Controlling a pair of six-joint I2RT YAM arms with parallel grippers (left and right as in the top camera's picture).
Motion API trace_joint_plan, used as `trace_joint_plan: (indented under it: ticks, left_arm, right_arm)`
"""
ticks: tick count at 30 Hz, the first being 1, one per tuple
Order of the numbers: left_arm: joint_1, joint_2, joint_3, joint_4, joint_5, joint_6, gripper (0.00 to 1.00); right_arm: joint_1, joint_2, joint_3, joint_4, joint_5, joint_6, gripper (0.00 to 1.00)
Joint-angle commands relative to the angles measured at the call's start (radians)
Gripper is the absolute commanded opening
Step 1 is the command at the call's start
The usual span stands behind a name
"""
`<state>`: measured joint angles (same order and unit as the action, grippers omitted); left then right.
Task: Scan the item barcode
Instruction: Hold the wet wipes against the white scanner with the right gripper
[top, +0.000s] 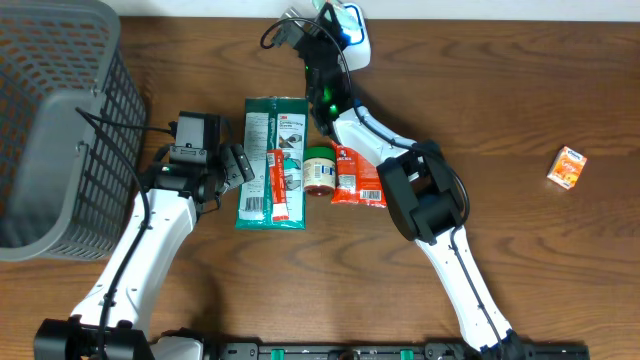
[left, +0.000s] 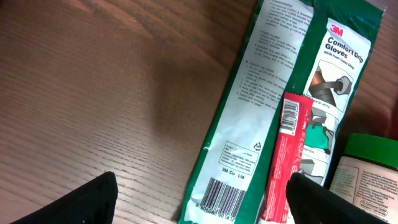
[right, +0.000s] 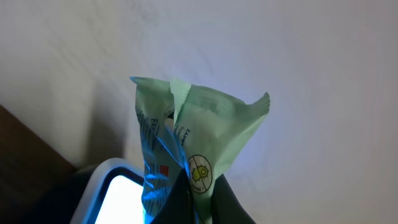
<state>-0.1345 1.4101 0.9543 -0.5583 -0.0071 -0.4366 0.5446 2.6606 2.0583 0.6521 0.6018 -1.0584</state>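
Green packet (right: 199, 118) is sitting pinched in the right gripper (right: 200, 198), whose jaws are clamping tight on its lower end. It is being held at the far edge of the table, right by the scanner (right: 115, 186). The packet's long axis is running straight out from the fingertips, with the crimped end pointing away from the wrist. The scanner's lit blue window is glowing just beside and below the packet, on the left of the wrist view. No barcode is showing on the face toward the camera, so I cannot tell which side is facing the window. My guess is the coming move is turning on twisting or dipping the packet toward that glow.

The right arm is the only 1 near the scanner. The left gripper (top: 238, 163) is hanging wide open with nothing in it, well apart from the scanner and just beside the gloves pack (top: 272, 160). A red stick (top: 277, 186) is lying on that pack, with a green-lidded jar (top: 319, 168) and a red pouch (top: 356, 176) next to it. An orange box (top: 566, 166) is sitting far right and a grey basket (top: 50, 130) far left.
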Motion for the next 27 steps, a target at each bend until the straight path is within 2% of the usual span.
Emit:
trace_joint_plan:
  ticks: [1,13,20,27]
  left_arm:
    - [0.003,-0.005,0.017,-0.003,-0.02,0.01,0.87]
    - [0.003,-0.005,0.017,-0.003,-0.02,0.01,0.87]
    - [0.003,-0.005,0.017,-0.003,-0.02,0.01,0.87]
    - [0.003,-0.005,0.017,-0.003,-0.02,0.01,0.87]
  right_arm:
    - [-0.011,0.003,0.016,-0.016,-0.029,-0.043,0.01]
    - [-0.025,0.021,0.015,-0.14,-0.054,-0.019,0.01]
    - [-0.017,0.021,0.015,-0.201,-0.046,0.126,0.01]
    - [0.007,0.021,0.015,-0.201,0.014,0.171,0.01]
